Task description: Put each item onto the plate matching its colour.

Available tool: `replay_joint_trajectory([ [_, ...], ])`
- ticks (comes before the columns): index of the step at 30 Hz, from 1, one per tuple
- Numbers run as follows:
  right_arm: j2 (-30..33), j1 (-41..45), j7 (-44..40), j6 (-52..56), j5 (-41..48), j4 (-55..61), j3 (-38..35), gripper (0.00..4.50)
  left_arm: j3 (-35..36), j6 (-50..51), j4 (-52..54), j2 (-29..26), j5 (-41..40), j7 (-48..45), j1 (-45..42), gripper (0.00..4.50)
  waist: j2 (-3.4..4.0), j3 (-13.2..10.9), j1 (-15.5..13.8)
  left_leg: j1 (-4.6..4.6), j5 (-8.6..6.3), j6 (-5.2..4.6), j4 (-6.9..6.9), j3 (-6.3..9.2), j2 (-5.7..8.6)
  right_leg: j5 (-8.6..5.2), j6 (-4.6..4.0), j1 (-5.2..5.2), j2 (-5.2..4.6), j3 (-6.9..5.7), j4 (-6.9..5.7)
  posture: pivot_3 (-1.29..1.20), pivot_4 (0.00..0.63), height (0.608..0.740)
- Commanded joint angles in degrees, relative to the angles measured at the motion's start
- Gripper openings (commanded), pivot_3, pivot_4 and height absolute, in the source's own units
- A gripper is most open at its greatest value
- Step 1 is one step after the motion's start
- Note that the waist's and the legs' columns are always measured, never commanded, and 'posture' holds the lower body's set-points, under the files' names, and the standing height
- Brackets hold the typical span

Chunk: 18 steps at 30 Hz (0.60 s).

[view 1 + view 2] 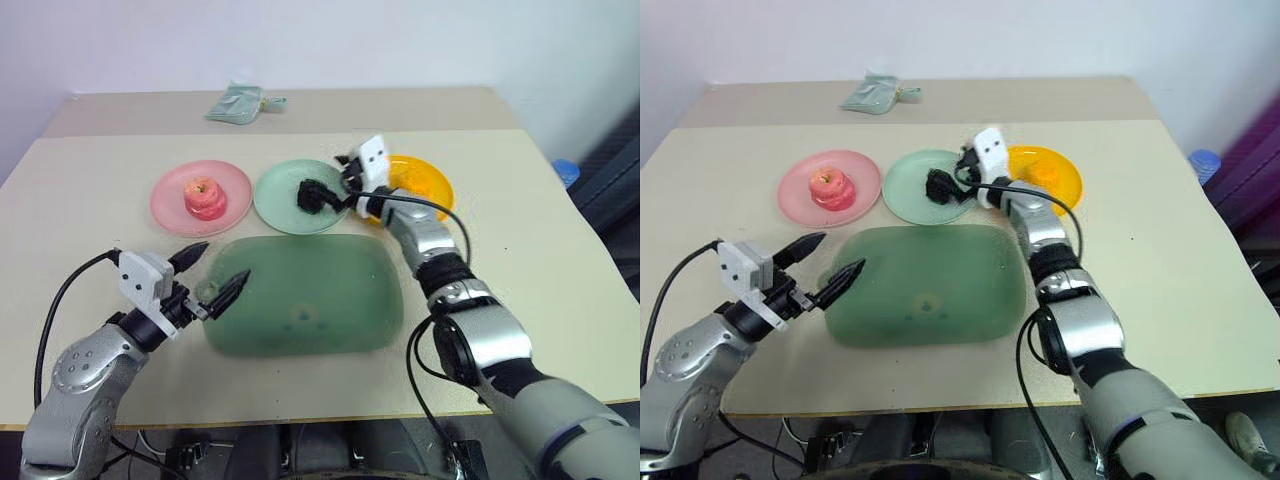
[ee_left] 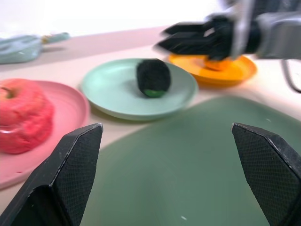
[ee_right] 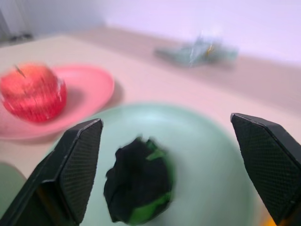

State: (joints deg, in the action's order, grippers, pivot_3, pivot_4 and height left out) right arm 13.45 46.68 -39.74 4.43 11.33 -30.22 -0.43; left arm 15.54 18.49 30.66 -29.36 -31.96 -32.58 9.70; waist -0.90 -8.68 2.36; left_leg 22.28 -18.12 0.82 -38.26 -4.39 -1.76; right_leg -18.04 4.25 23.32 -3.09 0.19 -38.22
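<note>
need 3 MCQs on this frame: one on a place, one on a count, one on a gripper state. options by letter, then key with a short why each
1. Where does the lumpy black-and-dark-green toy ball lie?
A. on the pale mint green round plastic plate
B. on the large rounded-rectangle green tray
C. on the bare beige table

2. How many round plates are on the table?
A. two
B. three
C. four

3. How does the right gripper stand?
A. shut on the ball
B. shut, holding nothing
C. open, holding nothing

Key:
1 A: the ball rests on the mint plate, beside the pink plate with the pink-red toy apple.
2 B: pink, mint and yellow-orange plate.
3 C: the right wrist view shows the fingers spread wide of the ball.
</note>
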Motion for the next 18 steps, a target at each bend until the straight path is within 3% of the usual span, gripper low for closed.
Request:
replay_joint_trajectory([
  [1, 8.27, -12.21, -5.31, 12.56, 6.51, 26.09, -1.31, 4.43, 1.86, -0.89, -0.41, -1.62, -0.24, -1.72, -0.63, 4.5, 0.01, 0.0, -0.81, 0.05, -0.01, -0.02, 0.0, 0.05, 0.0, 0.0, 0.0, 0.0, -0.02, -0.08, 0.0, 0.0, 0.15, 0.74],
  [6, 20.76, -32.58, -8.24, 19.96, 11.36, 45.42, -8.34, 4.43, 3.62, 2.15, -2.22, -4.0, -1.08, -2.05, -0.76, 4.5, 0.02, 0.0, -1.37, 0.01, -0.18, -0.31, -0.02, 0.02, 0.03, 0.0, 0.0, -0.01, -0.08, -0.14, 0.12, 0.0, 0.15, 0.74],
  [12, 26.36, -55.48, -10.12, 19.82, 14.4, 51.99, -22.89, 4.43, 6.15, 2.69, -0.91, -6.33, 0.99, -1.92, 2.89, 4.5, 0.0, 0.01, -1.61, -0.25, -0.19, -0.35, 0.0, 0.02, 0.02, -0.01, -0.01, -0.29, -0.07, -0.14, 0.14, 0.0, 0.15, 0.74],
  [18, 27.09, -60.24, -9.98, 19.87, 15.71, 51.79, -26.41, 4.43, 3.81, 6.67, 0.89, -6.65, 0.46, -0.55, 3.33, 4.5, -0.01, -0.01, -1.23, -1.0, -0.23, -0.39, 0.08, 0.01, 0.01, -0.03, -0.04, -1.01, -0.06, -0.13, 0.24, 0.0, 0.15, 0.74],
])
